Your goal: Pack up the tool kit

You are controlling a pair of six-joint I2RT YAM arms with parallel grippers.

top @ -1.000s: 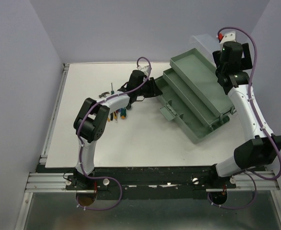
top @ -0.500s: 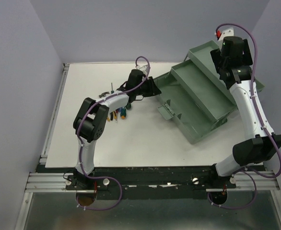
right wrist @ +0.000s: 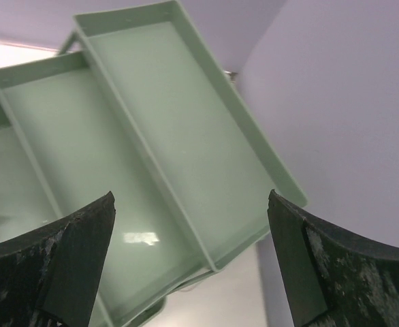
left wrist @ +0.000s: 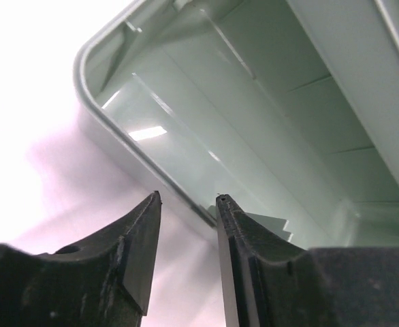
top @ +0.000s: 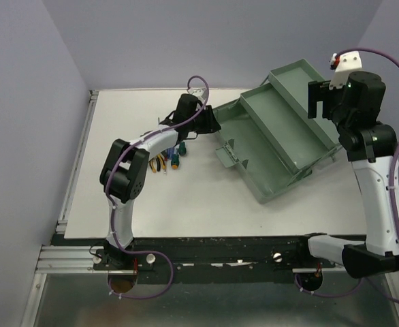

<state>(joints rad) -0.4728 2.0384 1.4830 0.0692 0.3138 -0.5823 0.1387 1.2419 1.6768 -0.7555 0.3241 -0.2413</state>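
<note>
The grey-green toolbox [top: 281, 146] lies open at the right back of the table, its trays fanned out and empty. My left gripper [top: 215, 122] is at the box's left corner. In the left wrist view the gripper [left wrist: 188, 199] has a narrow gap between its jaws with nothing in it, and the box's rim [left wrist: 103, 116] runs just beyond the tips. My right gripper [top: 315, 101] hangs wide open above the upper trays [right wrist: 172, 109], empty [right wrist: 191, 197]. Small screwdrivers [top: 177, 157] and yellow-black pliers [top: 158, 163] lie on the table under the left arm. The hammer is not in view.
A folded latch or handle part [top: 227, 155] sticks out from the box's near left side. The table's left edge has a metal rail [top: 77, 163]. Lilac walls close in at the back and both sides.
</note>
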